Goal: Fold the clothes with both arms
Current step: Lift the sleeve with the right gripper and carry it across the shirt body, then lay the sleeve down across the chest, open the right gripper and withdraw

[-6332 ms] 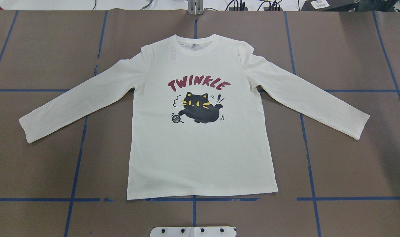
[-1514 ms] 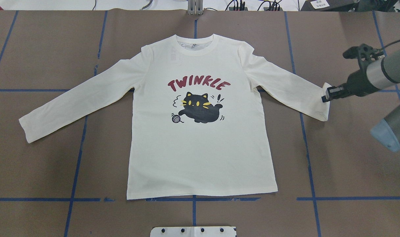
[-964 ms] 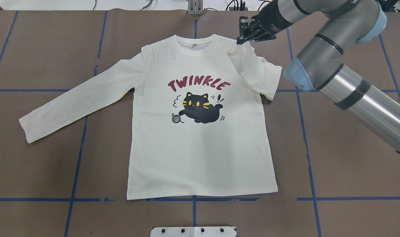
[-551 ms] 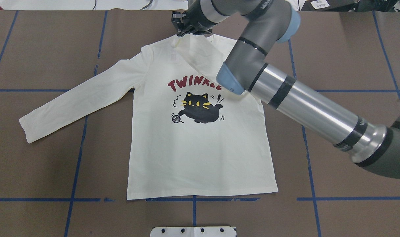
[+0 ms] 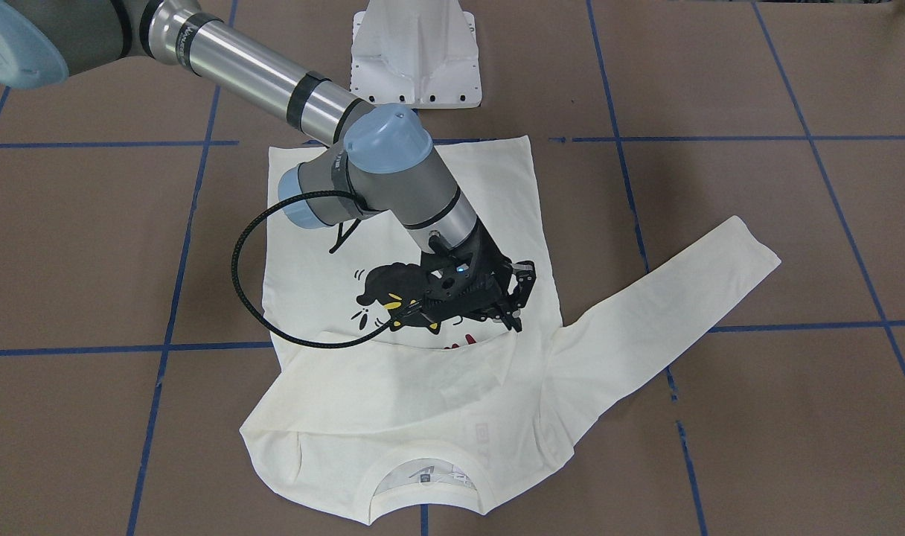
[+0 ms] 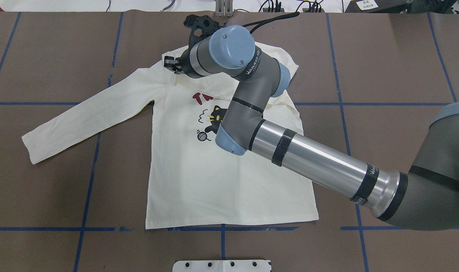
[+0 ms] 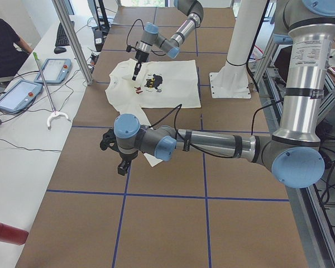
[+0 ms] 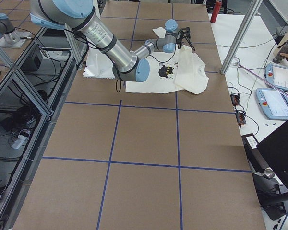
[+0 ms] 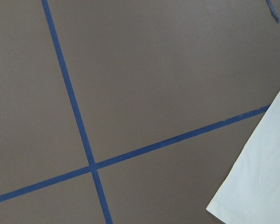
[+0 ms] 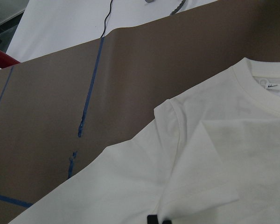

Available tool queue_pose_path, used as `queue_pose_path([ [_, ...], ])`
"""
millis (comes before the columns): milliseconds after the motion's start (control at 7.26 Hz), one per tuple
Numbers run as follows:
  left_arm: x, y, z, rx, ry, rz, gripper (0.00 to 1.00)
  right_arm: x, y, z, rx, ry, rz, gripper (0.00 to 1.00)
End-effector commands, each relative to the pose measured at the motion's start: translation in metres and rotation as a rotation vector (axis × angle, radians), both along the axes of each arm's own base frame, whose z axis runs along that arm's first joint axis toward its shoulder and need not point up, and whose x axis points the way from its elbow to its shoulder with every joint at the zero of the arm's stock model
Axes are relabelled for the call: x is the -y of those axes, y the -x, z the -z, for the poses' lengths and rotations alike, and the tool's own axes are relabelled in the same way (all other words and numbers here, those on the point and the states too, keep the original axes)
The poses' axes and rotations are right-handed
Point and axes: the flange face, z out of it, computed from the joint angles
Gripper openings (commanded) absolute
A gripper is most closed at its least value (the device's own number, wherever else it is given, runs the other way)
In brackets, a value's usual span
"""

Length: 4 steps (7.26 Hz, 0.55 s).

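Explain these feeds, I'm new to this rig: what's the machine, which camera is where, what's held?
It is two grey robot arms at a brown table marked with blue tape, folding a cream cat-print T-shirt. One camera looks down from behind the robot, one faces it, one sits at each table end, one rides each wrist. The right arm reaches across the shirt; the right gripper appears to pinch the cuff of the folded sleeve, laid across the chest. The other sleeve lies spread out. The left gripper hovers near that cuff; I cannot tell if it is open.
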Motion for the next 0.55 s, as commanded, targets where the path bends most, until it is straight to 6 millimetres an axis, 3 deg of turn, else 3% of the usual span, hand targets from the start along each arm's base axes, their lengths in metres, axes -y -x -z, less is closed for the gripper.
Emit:
queue_pose_path([
  [0,0.001,0.000,-0.003,0.001,0.004,-0.001,1.00,-0.013,0.023,0.025,0.021,-0.020,0.005,0.00],
  [138,0.001,0.000,-0.002,0.000,-0.002,-0.001,1.00,-0.021,0.038,0.054,0.032,-0.034,0.000,0.22],
  [275,0.001,0.000,-0.001,-0.001,-0.004,0.000,1.00,-0.042,0.054,0.070,0.046,-0.055,-0.036,0.99],
  [413,0.001,0.000,-0.001,-0.001,-0.004,0.000,1.00,-0.053,0.062,0.070,0.054,-0.063,-0.054,1.00],
])
